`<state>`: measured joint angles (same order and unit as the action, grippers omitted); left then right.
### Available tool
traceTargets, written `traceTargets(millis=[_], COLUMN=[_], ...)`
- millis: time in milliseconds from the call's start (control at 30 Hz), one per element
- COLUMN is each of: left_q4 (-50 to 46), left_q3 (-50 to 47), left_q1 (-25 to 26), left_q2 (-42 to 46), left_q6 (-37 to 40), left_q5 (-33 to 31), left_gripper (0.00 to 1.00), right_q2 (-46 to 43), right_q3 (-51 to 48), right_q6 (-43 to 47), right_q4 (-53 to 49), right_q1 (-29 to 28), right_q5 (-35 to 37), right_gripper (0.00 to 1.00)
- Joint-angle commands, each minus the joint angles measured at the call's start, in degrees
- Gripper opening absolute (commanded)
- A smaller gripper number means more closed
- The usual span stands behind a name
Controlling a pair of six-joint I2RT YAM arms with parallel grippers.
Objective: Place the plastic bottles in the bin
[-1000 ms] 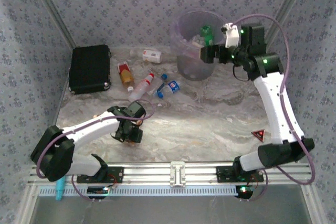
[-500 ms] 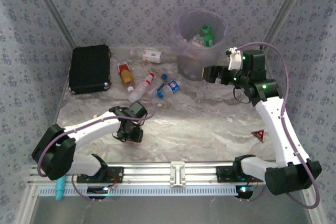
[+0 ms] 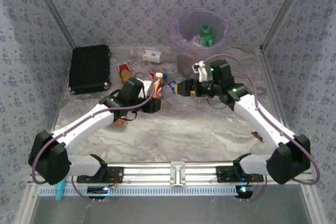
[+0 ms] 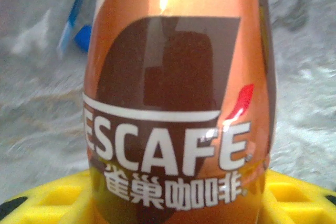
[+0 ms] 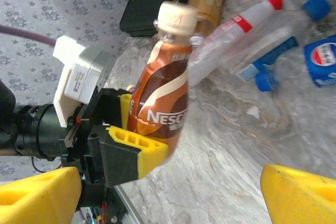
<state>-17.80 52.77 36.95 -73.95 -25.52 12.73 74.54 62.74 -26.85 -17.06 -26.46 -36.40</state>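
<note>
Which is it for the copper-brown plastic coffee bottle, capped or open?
Capped: a cream cap sits on the neck of the copper-brown plastic coffee bottle, which is gripped low by the left gripper.

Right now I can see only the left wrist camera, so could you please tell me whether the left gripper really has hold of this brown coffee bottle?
Observer: Yes. The right wrist view shows the left gripper closed on the lower body of the copper-brown bottle.
Operator: Thank you. Where does the bin stand from there?
Observer: In the top view the bin stands at the far edge of the table, beyond the left gripper and to its right, with a green bottle inside.
Operator: Is anything in the way?
Observer: The right gripper hangs open just right of the held bottle, in front of the bin, pointing at the bottle.
</note>
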Motion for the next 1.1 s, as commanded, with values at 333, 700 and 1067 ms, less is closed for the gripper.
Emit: traceTargets(millis=[333, 700, 1067], left_q4=[22.13, 22.46, 20.5], left_q3=[0.56, 1.68, 1.89], left_q1=[-1.05, -0.04, -0.06], left_q2=[-3.28, -5.85, -5.55], left_q6=[-3.47, -3.86, -3.31], left_q5=[21.51, 22.29, 18.76], left_gripper=[0.0, 0.0, 0.22], right_q2=[11.03, 13.71, 12.55], right_q3=[3.64, 5.06, 5.1], right_q6=[-4.47, -5.43, -5.08], right_q4=[12.81, 14.49, 13.04], right_q1=[-1.54, -1.06, -0.93], right_q5=[-2.89, -4.78, -3.51], right_gripper=[0.84, 0.71, 0.54])
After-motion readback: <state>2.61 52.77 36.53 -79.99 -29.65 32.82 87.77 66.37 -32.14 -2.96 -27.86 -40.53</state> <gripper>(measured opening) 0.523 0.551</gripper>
